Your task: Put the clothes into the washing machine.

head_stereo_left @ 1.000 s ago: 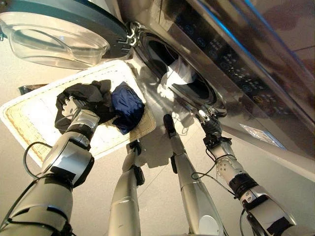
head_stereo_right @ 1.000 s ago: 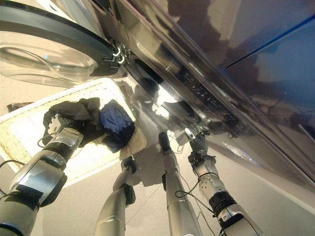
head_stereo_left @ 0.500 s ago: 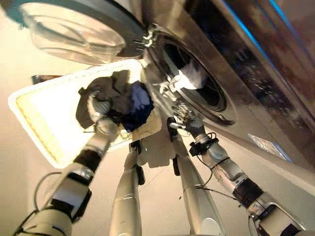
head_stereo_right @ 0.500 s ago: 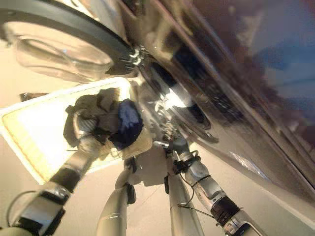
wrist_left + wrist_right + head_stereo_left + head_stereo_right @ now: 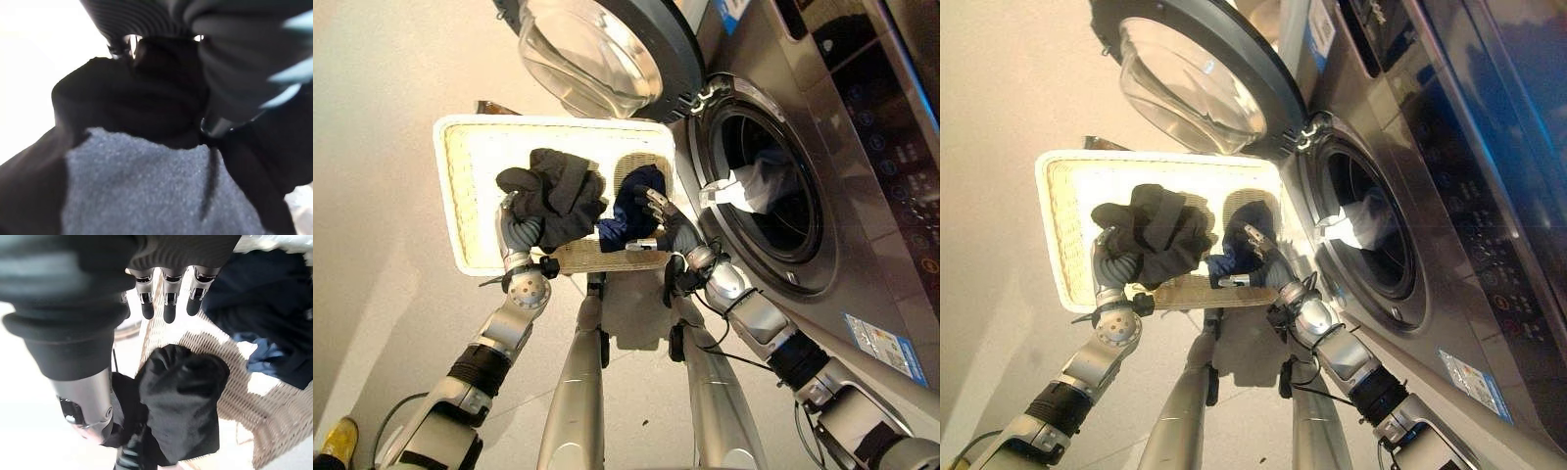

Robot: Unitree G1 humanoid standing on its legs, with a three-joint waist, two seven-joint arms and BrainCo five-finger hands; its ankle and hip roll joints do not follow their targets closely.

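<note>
The white wicker basket sits on the floor just beside the washing machine, whose round door stands swung open above the basket's far edge.

Left hand: it is inside the basket, and a black garment is bunched over and around it. In the left wrist view the same black cloth lies pressed against the hand's dark cover, with a sunlit part of it directly beyond. The fingers are buried in the cloth and clasp it.

Right hand: it hangs over the basket end nearest the machine, directly above a dark blue garment that lies against the basket's wall. In the right wrist view its fingers run out straight with nothing between them, and the blue garment lies apart from them on the wicker. The black garment on the left hand appears in that view as well.

Drum: a white garment lies in the machine's opening, with a fold hanging over the near rim.

Both dark garments are in the basket, outside the machine.
</note>
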